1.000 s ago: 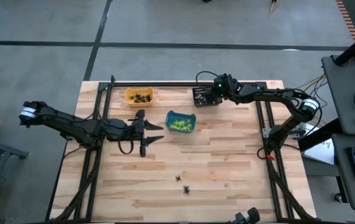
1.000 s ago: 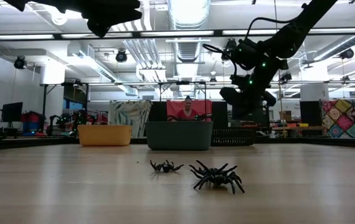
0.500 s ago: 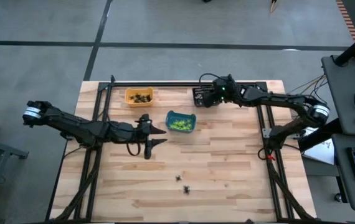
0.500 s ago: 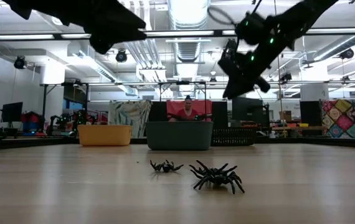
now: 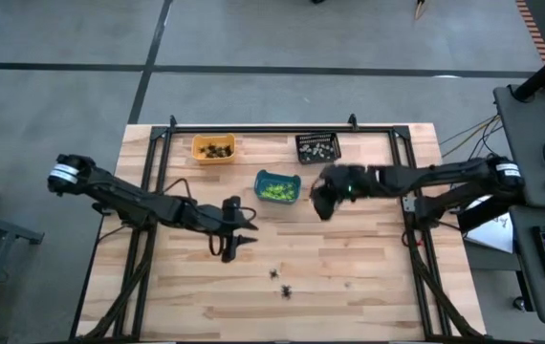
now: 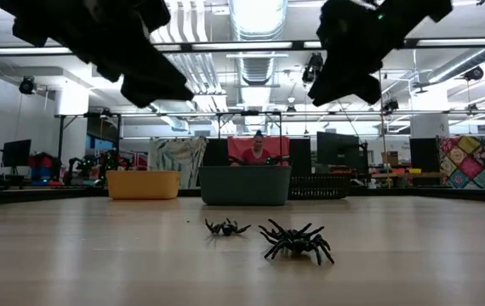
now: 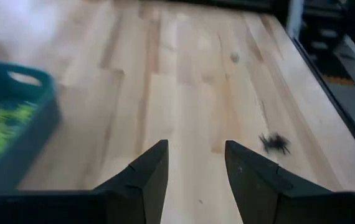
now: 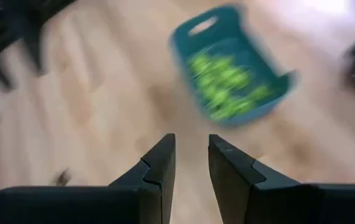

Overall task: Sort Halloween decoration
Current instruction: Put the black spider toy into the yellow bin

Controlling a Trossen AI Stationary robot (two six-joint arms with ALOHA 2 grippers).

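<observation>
Two black spider decorations [image 5: 274, 273] [image 5: 285, 290] lie on the wooden table near its front middle; in the low view they are a small one [image 6: 226, 227] and a larger one [image 6: 296, 240]. One spider [image 7: 276, 143] shows ahead of my left gripper [image 7: 196, 149], which is open and empty. It hovers left of and behind the spiders [image 5: 242, 230]. My right gripper [image 8: 192, 140] hovers just right of the teal bin [image 5: 276, 187], its fingers a narrow gap apart with nothing between them [image 5: 318, 203].
An orange bin [image 5: 213, 148] with dark pieces and a black bin [image 5: 317, 146] with pale pieces stand at the far edge. The teal bin [image 8: 230, 68] holds lime green pieces. Bare wood lies around the spiders. A person sits beyond the table [image 6: 256, 151].
My right gripper has left the black bin at the far edge and swung toward the near edge, ending beside the teal bin and higher than before. My left gripper has sunk and gone toward the near edge and the spiders, tipping downward. The spiders have not moved.
</observation>
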